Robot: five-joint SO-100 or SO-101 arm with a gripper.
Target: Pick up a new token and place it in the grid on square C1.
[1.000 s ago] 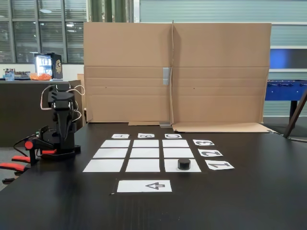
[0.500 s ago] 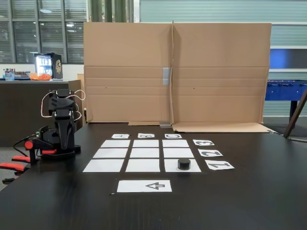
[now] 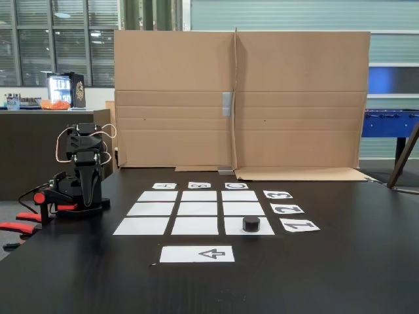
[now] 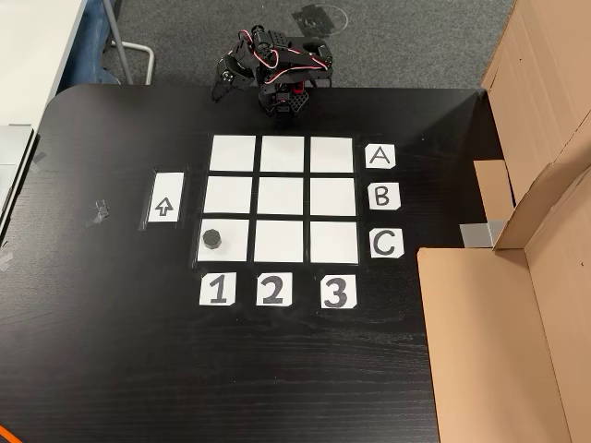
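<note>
My arm folds lower over its base in the fixed view than a second ago. Back then my upper section stands taller and leans a little right, its top near the height of the cardboard's lower crease. Half a second ago it is already lower and more upright. Now it sits a touch lower again, tucked straight above the base, with the white cable loops drawn in close around its top. Most of the drop comes in the first half second.
</note>
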